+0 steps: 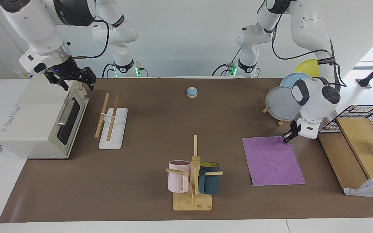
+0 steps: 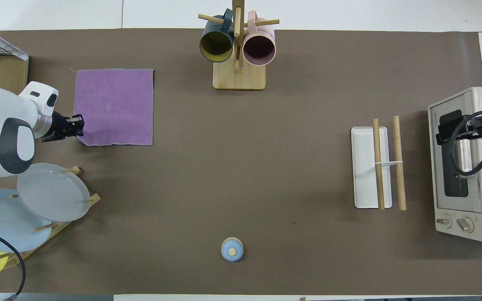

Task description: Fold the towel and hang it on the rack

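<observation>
my left claw [image 1: 285, 139] is pinched tight on the towel [image 1: 273, 160] corner nearest the plates [image 1: 283, 103], its wrist bent down low at my left arm's end of the table. the cloth lies flat, purple and square. my right claw [image 1: 71, 79] waits wide open, holding nothing, over the toaster oven [image 1: 40, 118], beside the rack [image 1: 112, 120] with its two wooden rods.
</observation>
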`<action>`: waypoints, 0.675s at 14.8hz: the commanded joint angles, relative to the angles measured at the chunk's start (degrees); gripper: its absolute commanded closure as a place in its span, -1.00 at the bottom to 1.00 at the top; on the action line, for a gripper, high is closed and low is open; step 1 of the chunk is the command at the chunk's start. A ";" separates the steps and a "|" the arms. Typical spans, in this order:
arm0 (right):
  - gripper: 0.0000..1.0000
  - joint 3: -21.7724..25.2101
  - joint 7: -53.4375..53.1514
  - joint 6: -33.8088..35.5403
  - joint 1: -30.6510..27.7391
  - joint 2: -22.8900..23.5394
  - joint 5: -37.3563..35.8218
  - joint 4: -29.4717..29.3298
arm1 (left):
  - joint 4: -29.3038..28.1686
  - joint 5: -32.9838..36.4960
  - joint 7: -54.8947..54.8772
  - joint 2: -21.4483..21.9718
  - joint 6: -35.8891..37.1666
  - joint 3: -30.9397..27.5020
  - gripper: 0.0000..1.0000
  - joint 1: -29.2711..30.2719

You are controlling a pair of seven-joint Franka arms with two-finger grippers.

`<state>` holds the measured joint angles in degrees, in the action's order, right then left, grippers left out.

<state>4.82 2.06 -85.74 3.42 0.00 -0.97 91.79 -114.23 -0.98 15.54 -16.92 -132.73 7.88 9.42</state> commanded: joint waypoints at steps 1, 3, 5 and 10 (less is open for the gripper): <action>-1.00 -0.16 1.10 -0.39 -0.52 -1.14 1.15 1.37 | -0.47 1.33 -3.84 3.28 0.54 -0.23 1.00 -0.37; -1.00 -0.16 1.10 -0.30 -0.52 -1.14 1.15 1.37 | -0.47 2.38 -5.17 4.87 0.54 -0.15 1.00 -2.20; -1.00 -0.16 1.10 -0.30 -0.52 -1.14 1.15 1.37 | -0.47 2.91 -6.92 6.54 0.54 -0.15 1.00 -4.40; -1.00 -0.16 1.10 -0.39 -0.52 -1.14 1.15 1.37 | -1.26 2.83 -6.51 9.09 1.87 0.03 1.00 -15.28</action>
<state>4.82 2.06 -85.74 3.42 0.00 -0.97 91.79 -114.08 0.81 7.12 -9.16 -130.80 8.63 -1.07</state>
